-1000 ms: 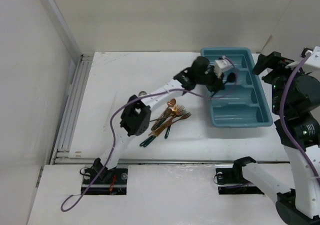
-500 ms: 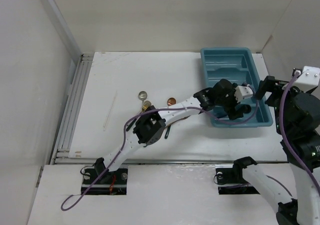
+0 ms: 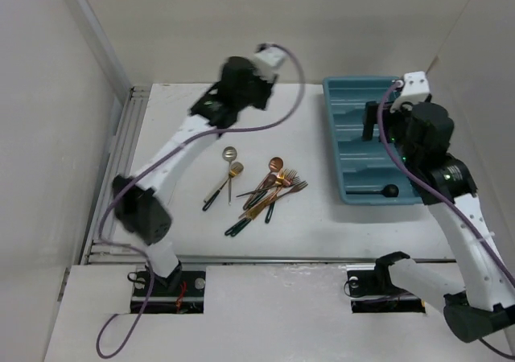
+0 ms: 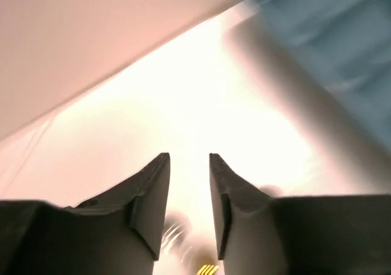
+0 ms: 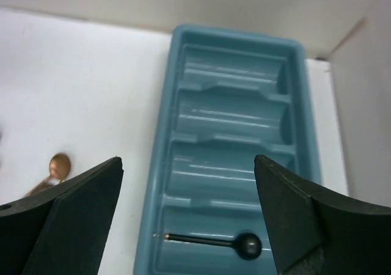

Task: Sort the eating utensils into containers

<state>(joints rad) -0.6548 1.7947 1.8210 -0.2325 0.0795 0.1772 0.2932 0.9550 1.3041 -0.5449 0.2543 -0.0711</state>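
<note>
The right gripper (image 5: pixel 187 160) is spread wide with nothing in it, hanging over the tray (image 5: pixel 156 165) at the right of the tabletop (image 3: pixel 177 137). It looks like a ready pose: from there it can see into the slots without blocking them. Right below it, in the nearest slot, lies one dark spoon (image 5: pixel 214 241), handle to the left, bowl to the right. The other three slots look bare.

The left gripper (image 4: pixel 189 165) has its fingers nearly together, just a thin gap, nothing between them. That gripper is high over the back middle of the tabletop, well apart from the tray, probably so it can swing down to the pile for a pick.

The rest of the utensils (image 3: pixel 269 189) lie loose near the middle of the tabletop. There's a crossed bundle of copper forks and spoons with dark handles, plus two spoons (image 3: pixel 225 169) just left of it. So the sort has barely started.

Only the top view shows the whole pile and both arms at once. The right wrist view gives the clean look into the slots and catches a single copper spoon (image 5: pixel 59 163) at its left edge. The left wrist view is smeared. It settles the finger gap, and little else.
</note>
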